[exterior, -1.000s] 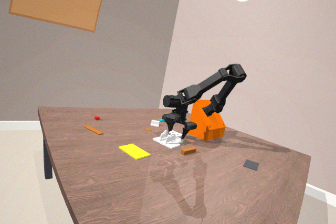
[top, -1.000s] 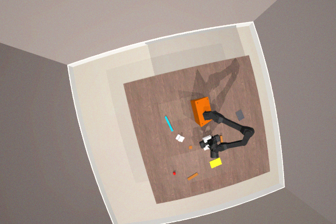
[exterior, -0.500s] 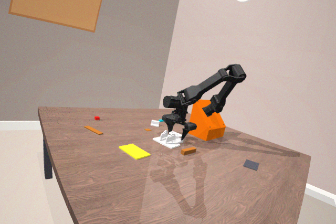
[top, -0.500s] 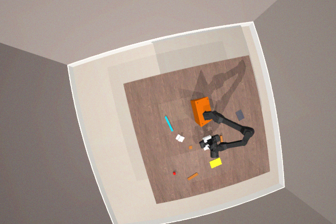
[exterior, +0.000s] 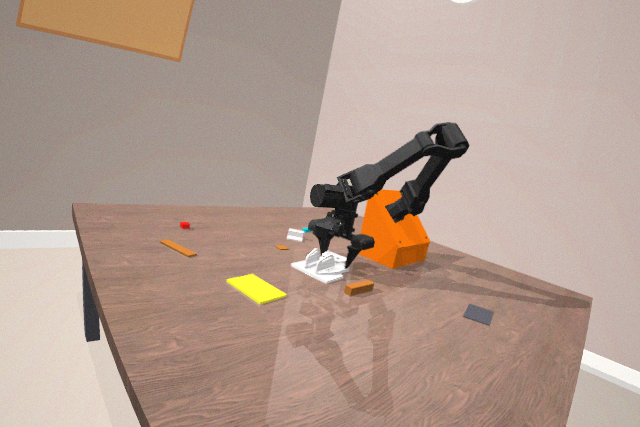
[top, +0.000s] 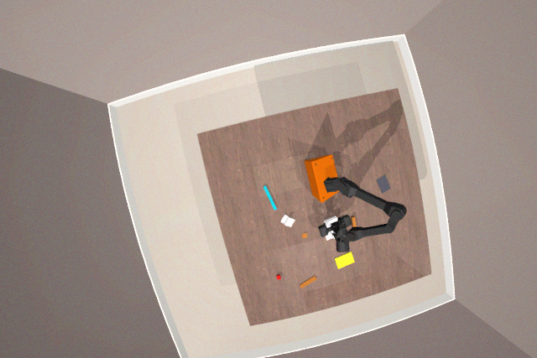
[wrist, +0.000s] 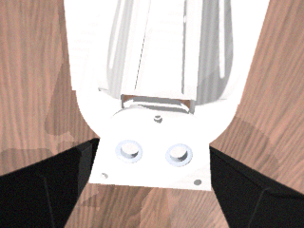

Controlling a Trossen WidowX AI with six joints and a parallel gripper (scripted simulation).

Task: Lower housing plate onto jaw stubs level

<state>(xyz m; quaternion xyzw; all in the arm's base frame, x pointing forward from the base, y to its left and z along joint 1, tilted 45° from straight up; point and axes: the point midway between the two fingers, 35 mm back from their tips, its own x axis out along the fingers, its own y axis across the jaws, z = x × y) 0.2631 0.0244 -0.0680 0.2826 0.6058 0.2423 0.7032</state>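
Note:
My gripper (exterior: pixel 336 260) (wrist: pixel 152 147) points down with fingers wide apart, shut on the two side edges of the white housing plate (wrist: pixel 152 166). The plate has a rounded edge and two ringed holes; something pale shows inside both. It is low over the rear of the white base (exterior: pixel 302 266) (wrist: pixel 85 52). Two upright white jaws (exterior: pixel 325 263) (wrist: pixel 215 52) stand side by side on the base, in front of the plate. The plate covers the jaws' pin ends and the stubs. Whether it touches them or sits fully down, I cannot tell.
An orange block (exterior: pixel 358 288) lies close beside the base, and a yellow slab (top: pixel 344 260) (exterior: pixel 256 288) lies nearby. The large orange housing (top: pixel 323 172) (exterior: pixel 382 233) stands behind the gripper. A small white part (top: pixel 287 220) and a cyan bar (top: pixel 269 197) lie farther off.

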